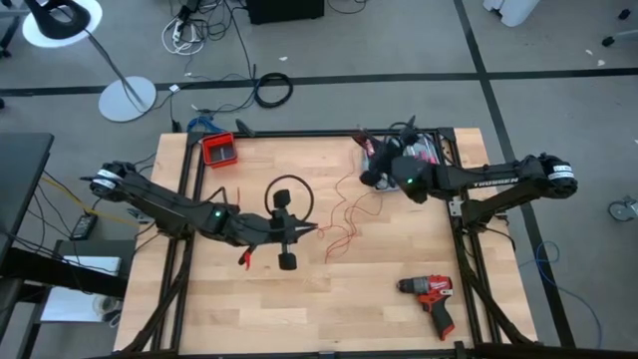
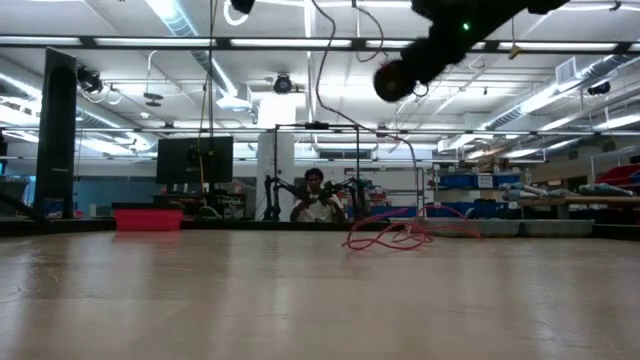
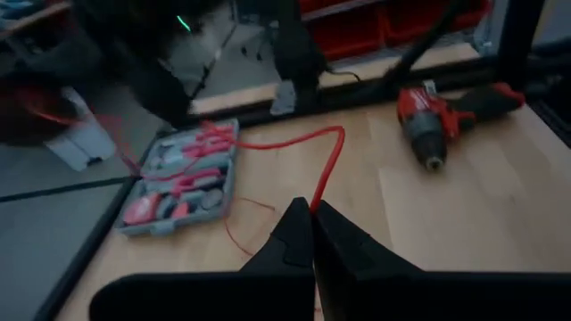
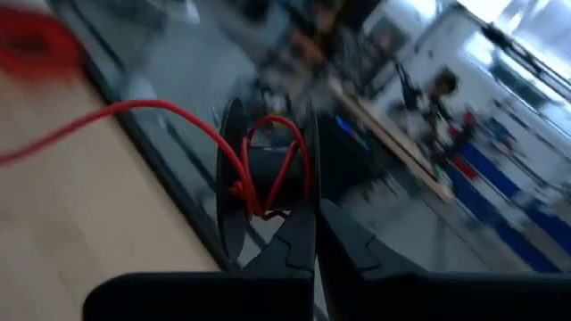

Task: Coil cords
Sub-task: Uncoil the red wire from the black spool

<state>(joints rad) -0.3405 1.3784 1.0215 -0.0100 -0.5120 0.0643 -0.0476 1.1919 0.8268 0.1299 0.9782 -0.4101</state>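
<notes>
Thin red cords (image 1: pixel 344 221) lie loosely spread on the light wooden table (image 1: pixel 379 309), between the arms. The left gripper (image 3: pixel 312 214) is pinched shut on a red strand. The right gripper (image 4: pixel 314 234), raised by the grey tool case (image 3: pixel 181 178), is closed on the rim of a black spool of red wire. A red cordless drill (image 1: pixel 431 296) lies apart.

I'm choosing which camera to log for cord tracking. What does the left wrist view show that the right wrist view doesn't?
Only the left wrist view shows the red drill and the grey tool case on the table. Only the right wrist view shows a black spool with red cord wound on it. Both show a red cord, running to the shut fingertips in the left view and to the spool in the right.
</notes>
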